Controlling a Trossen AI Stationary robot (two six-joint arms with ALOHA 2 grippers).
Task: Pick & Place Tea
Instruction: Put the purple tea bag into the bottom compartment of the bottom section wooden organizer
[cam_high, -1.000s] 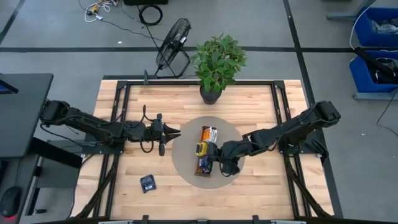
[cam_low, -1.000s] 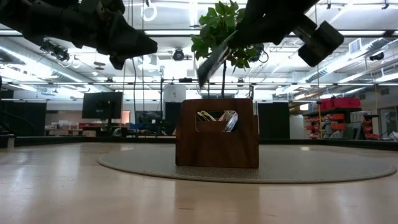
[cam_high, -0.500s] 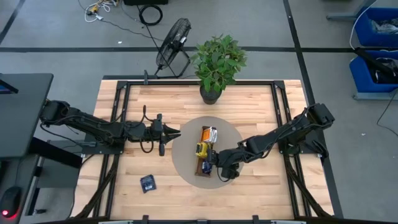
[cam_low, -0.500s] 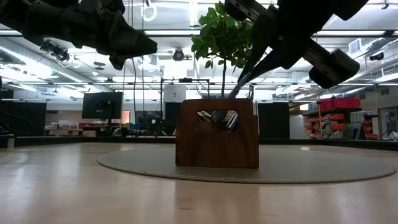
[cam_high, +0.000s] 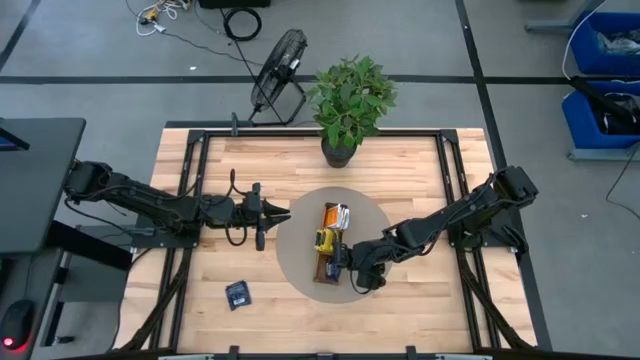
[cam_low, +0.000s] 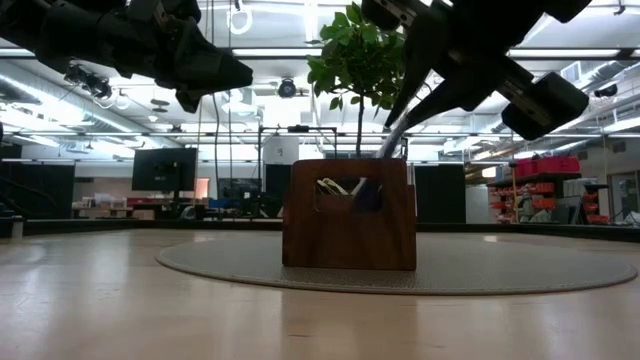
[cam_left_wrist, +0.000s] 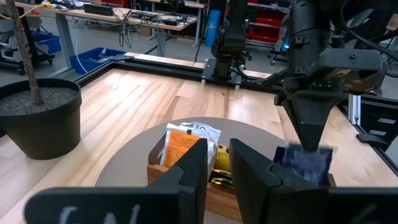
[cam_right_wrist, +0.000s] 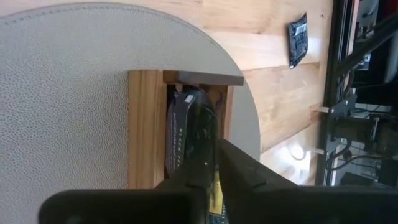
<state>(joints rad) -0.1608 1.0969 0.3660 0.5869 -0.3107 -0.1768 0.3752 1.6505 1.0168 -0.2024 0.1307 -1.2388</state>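
navy sachet (cam_left_wrist: 303, 163) sits upright in the near end of the wooden tray (cam_high: 329, 256), w/ the right gripper (cam_high: 343, 262) directly over it, fingertips just above that end compartment. right wrist view shows the same dark sachet (cam_right_wrist: 181, 137) edge-on between the tray walls, fingers (cam_right_wrist: 205, 143) right against it; can't tell if they're pinching it or have let go. other sachets fill the rest of the tray: an orange one (cam_left_wrist: 184, 147) leaning up, yellow ones (cam_high: 322, 239) mid-tray. tray stands on a round grey mat (cam_high: 300, 262) in the middle of the wood table (cam_high: 400, 170). one more navy sachet (cam_high: 237, 294) lies flat on the table, well apart from the tray, toward the left front. left gripper (cam_high: 285, 212) hangs above the table just left of the mat, pointing at the tray, holding nothing, fingers nearly together w/ a narrow gap. potted plant (cam_high: 350, 103) at the far edge, a fan (cam_high: 277, 72) on the floor beyond
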